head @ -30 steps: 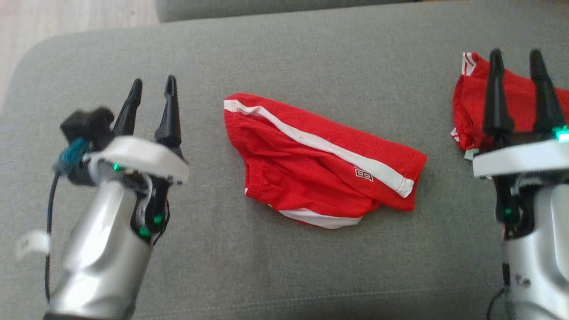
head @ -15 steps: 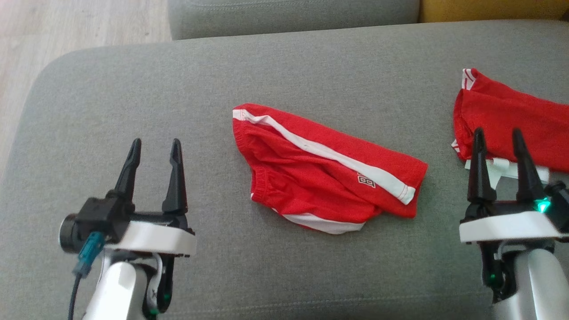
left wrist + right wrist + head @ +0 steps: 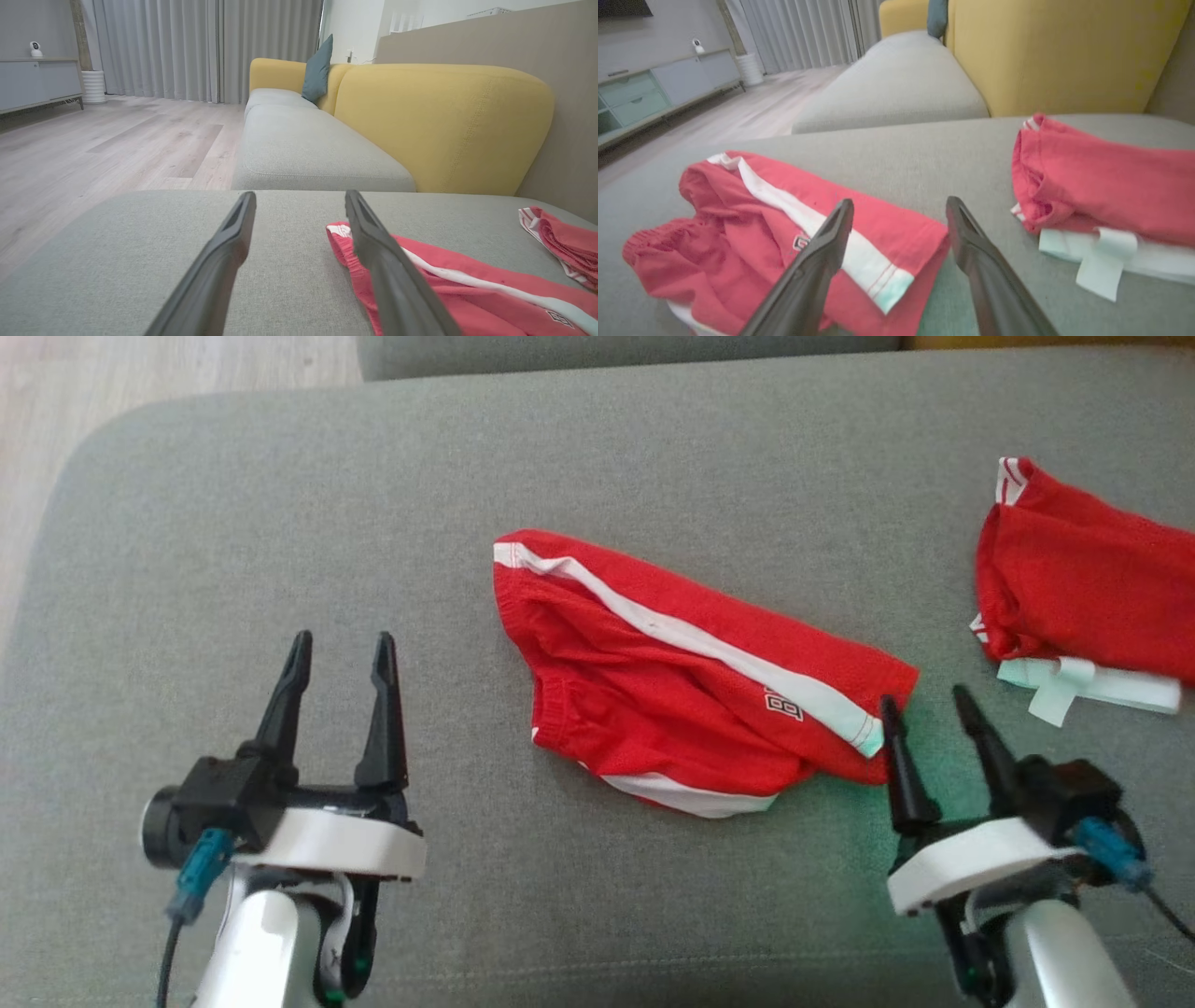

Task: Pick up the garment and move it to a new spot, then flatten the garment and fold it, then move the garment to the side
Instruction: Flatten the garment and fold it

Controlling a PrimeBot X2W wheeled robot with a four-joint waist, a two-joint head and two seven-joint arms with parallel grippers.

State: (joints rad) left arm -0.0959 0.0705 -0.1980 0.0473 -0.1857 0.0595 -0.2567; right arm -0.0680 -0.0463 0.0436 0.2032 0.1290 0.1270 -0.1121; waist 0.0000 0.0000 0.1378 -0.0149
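Note:
The garment (image 3: 691, 672) is a pair of red shorts with a white side stripe, lying loosely folded in the middle of the grey cushion (image 3: 280, 523). From the right wrist the garment (image 3: 784, 224) lies at lower left; from the left wrist the garment (image 3: 467, 280) lies at lower right. My left gripper (image 3: 341, 644) stands open to the left of it, well apart, nothing between its fingers. Open too, my right gripper (image 3: 924, 698) has its tips at the garment's right hem, its left fingertip (image 3: 843, 210) over the striped corner. It grips nothing.
A second red garment (image 3: 1083, 579) lies on white cloth (image 3: 1092, 686) at the cushion's right edge. Wooden floor (image 3: 140, 364) lies beyond the rounded left corner. A yellow sofa back (image 3: 444, 121) and another grey seat (image 3: 303, 144) stand behind.
Both arms have come down toward the near edge. My right gripper moved left, off the second garment and up to the shorts' right hem. The camera shifted a little.

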